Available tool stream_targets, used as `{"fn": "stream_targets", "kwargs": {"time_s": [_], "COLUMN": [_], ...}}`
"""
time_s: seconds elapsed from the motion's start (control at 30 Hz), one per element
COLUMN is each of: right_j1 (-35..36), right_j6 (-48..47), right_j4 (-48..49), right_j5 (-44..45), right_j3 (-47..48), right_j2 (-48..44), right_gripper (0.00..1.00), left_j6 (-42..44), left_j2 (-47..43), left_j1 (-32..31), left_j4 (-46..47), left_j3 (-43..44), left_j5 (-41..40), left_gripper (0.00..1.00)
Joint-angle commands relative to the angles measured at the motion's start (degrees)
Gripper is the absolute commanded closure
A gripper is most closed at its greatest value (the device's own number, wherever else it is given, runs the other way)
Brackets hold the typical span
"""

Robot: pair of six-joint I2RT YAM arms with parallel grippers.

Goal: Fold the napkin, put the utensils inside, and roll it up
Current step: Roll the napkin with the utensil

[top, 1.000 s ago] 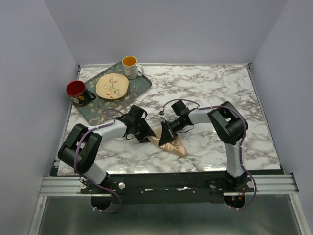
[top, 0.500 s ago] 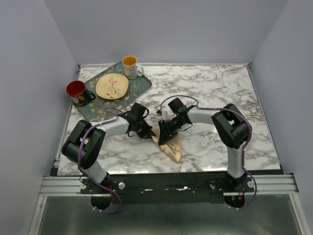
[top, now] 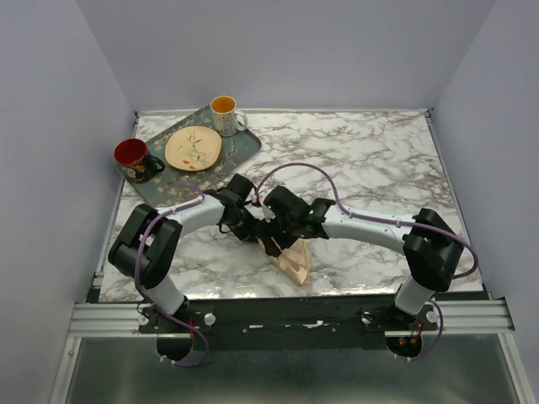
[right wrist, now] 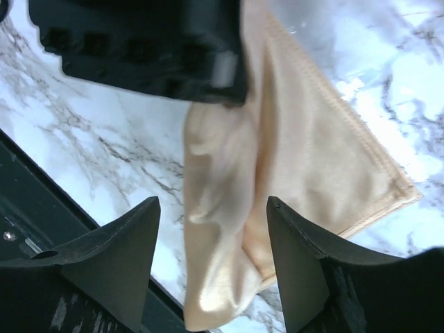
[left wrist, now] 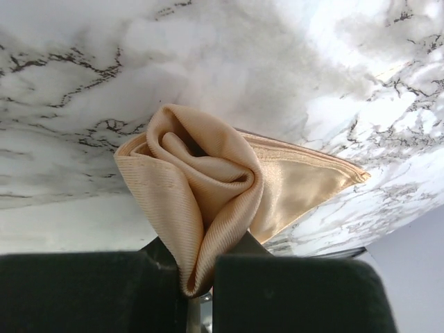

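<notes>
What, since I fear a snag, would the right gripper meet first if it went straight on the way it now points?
Most likely the napkin: it bunches right between the right gripper's open fingers, pinched by the shut left gripper. The marble table lies behind; depth is unclear.

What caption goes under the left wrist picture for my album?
Left gripper pinching the rolled-up end of the peach napkin, marble table behind.
</notes>
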Motion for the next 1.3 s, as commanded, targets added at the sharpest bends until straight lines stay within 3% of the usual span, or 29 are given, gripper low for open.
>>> {"fn": "stream_targets", "kwargs": {"time_s": [0.0,0.2,0.4,0.53,0.6,0.73,0.8,0.87,0.93,1.07,1.17,1.27], "right_j1": [6.77,11.7,13.46,13.9,13.9,13.99,13.99,13.81,13.29,10.66,8.29,4.43], "right_j6": [3.87,5.1,5.27,4.84,5.01,5.36,5.71,6.41,5.89,5.89,5.71,4.84], "right_j4": [3.22,4.54,4.37,4.11,4.02,4.11,5.15,6.56,9.46,14.47,19.74,24.4], "right_j5": [13.04,24.81,28.96,30.01,30.54,29.66,27.82,26.07,24.04,16.59,10.8,1.94], "right_j3": [-2.18,-2.97,-1.75,-0.43,-0.69,-1.04,-2.0,-4.64,-6.39,-11.66,-14.92,-18.61], "right_j2": [0.23,3.05,7.09,8.76,8.5,8.24,7.89,6.84,5.7,3.67,2.0,0.86], "right_gripper": [0.29,0.3,0.35,0.46,0.58,0.6,0.87,0.97,0.98,0.99,1.0,0.99], "left_j6": [-1.53,-2.58,-4.87,-5.57,-5.57,-4.96,-3.56,-1.28,1.27,4.88,6.46,9.27], "left_j2": [0.68,0.77,0.86,1.12,1.38,2.52,2.7,2.44,2.27,-1.24,-4.32,-6.26], "left_j1": [0.07,0.15,-0.02,-0.55,-0.9,-1.34,-1.43,-1.34,-1.34,-0.73,1.38,4.28], "left_j4": [-5.07,-6.31,-6.83,-7.19,-7.36,-7.45,-7.36,-7.19,-6.4,-5.96,-4.81,-4.73], "left_j3": [1.88,3.46,2.94,3.11,3.29,3.82,4.69,5.57,6.01,4.53,2.24,1.01], "left_j5": [0.98,1.16,1.51,0.72,0.46,0.72,0.2,-0.25,-0.33,-3.14,-3.85,-3.59], "left_gripper": [1.0,1.0,1.0,1.0,1.0,1.0,1.0,1.0,0.98,0.51,0.32,0.22]}}
